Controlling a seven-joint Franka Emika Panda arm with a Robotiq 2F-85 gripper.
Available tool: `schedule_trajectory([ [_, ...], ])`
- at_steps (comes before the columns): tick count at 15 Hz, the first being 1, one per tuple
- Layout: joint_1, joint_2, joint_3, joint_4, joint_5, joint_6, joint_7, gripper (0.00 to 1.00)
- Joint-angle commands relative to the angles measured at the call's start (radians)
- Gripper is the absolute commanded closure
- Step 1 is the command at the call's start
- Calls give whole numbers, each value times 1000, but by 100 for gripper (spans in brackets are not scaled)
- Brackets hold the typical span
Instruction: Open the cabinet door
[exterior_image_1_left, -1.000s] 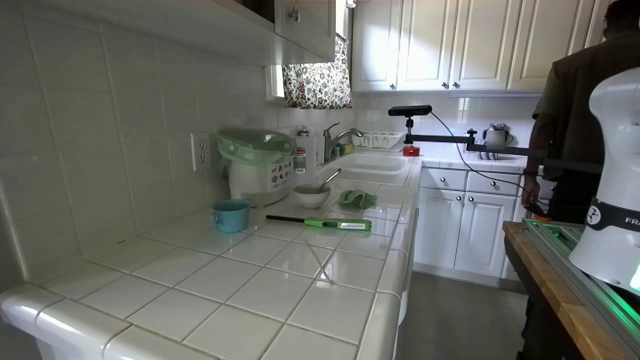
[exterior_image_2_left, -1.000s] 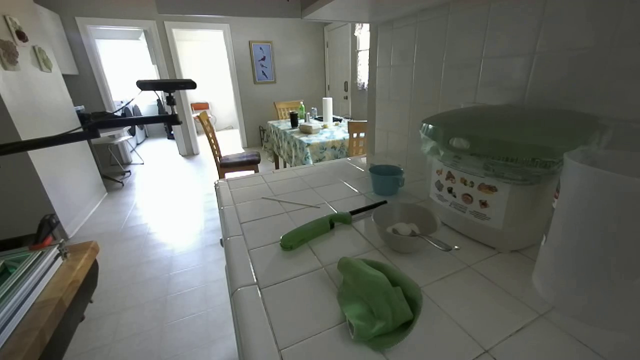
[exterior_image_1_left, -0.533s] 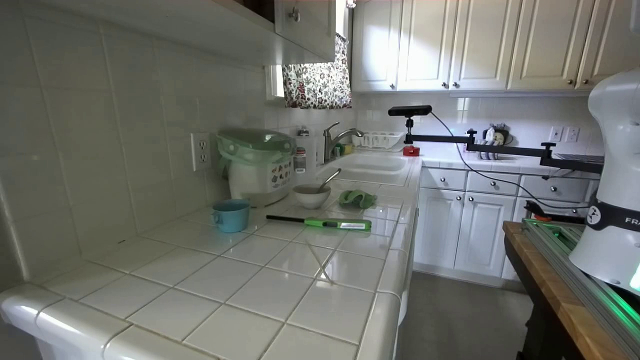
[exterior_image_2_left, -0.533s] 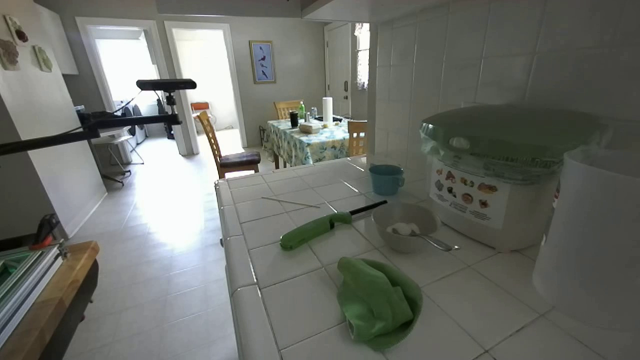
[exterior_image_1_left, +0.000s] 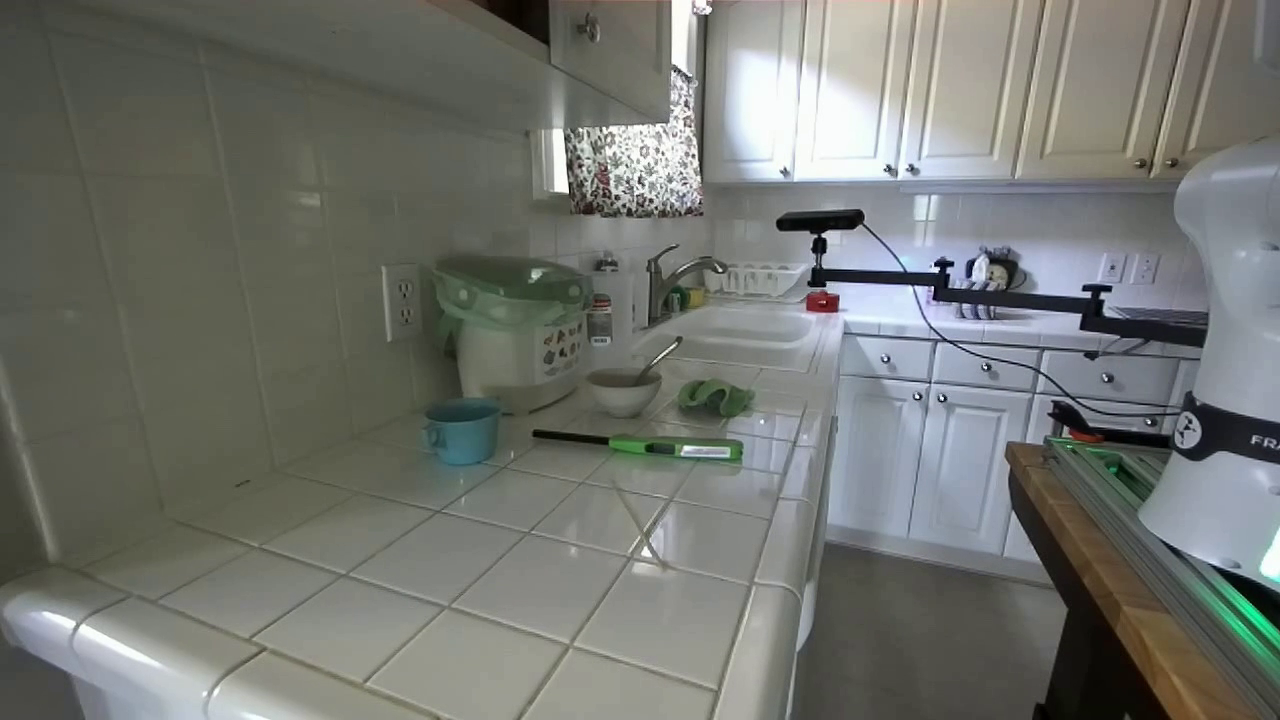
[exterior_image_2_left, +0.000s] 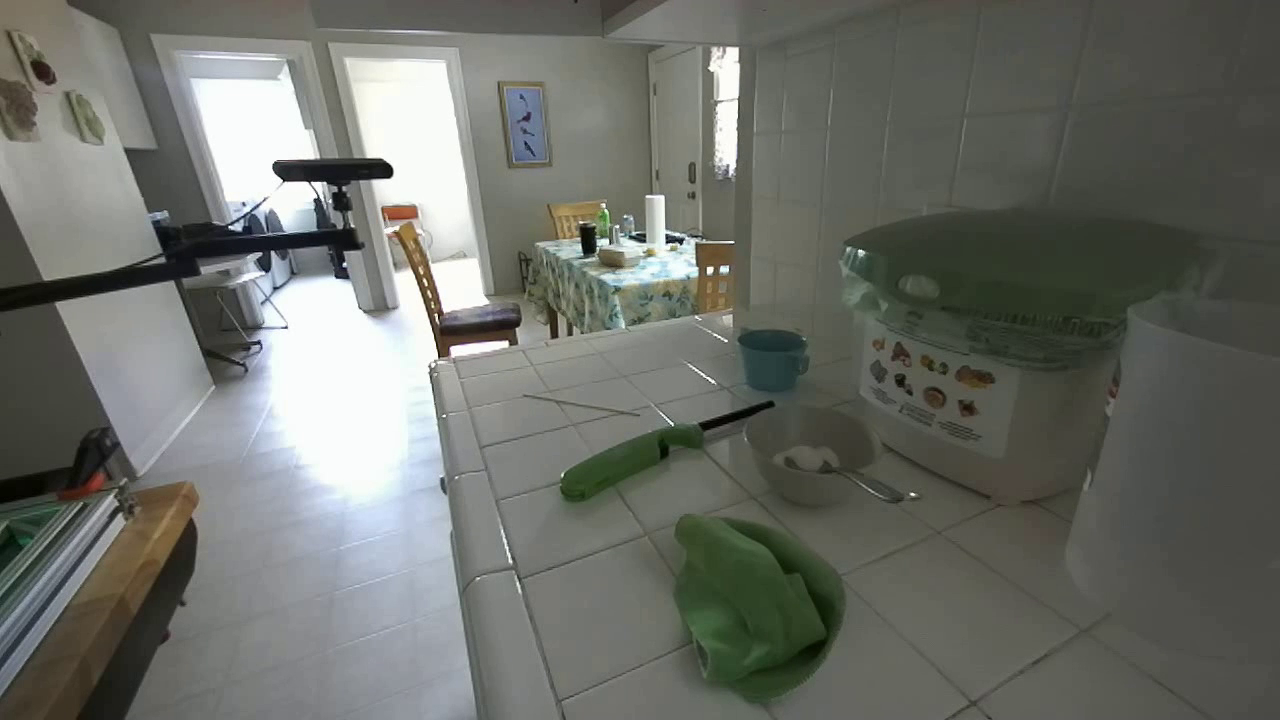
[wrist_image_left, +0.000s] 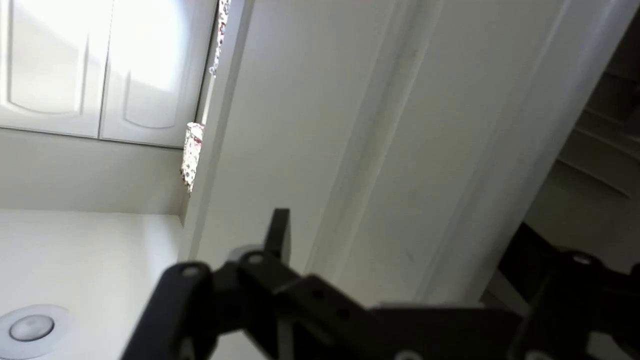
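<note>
Below the cabinet door (wrist_image_left: 380, 140), well apart from it: tiled counter (exterior_image_1_left: 430, 600). Across from the door, your arm (exterior_image_1_left: 1235, 330), its far end outside both exterior views. Change over the last second: the person beside your arm has left the view; arm pose nearly the same; the slice of door an exterior view shows has not visibly swung. My reading: one less body to mind, but no opening gained in that span. The door fills most of your wrist view, dark shelving (wrist_image_left: 595, 170) just beyond one edge. Ajar, or a neighbouring bay exposed: can't tell. Your gripper (wrist_image_left: 400, 235) is spread wide at the door, nothing seen pinched. One fingertip (wrist_image_left: 276, 230) lies before the door's face; the other reaches past the shelf-side edge, perhaps behind it, contact unproven. If hooked, a slow outward pull may do; slipping off looks the likeliest trouble. Low on the door, its small knob (exterior_image_1_left: 588, 28).
</note>
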Motion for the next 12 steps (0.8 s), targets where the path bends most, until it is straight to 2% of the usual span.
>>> schedule_trajectory([
  [1,11,-16,-9,-15,-19,-42,-12,0],
  [6,12,-62,-6,-66,-4,-56,1,0],
  [12,0,-147,-3,-182,27,-56,15,0],
])
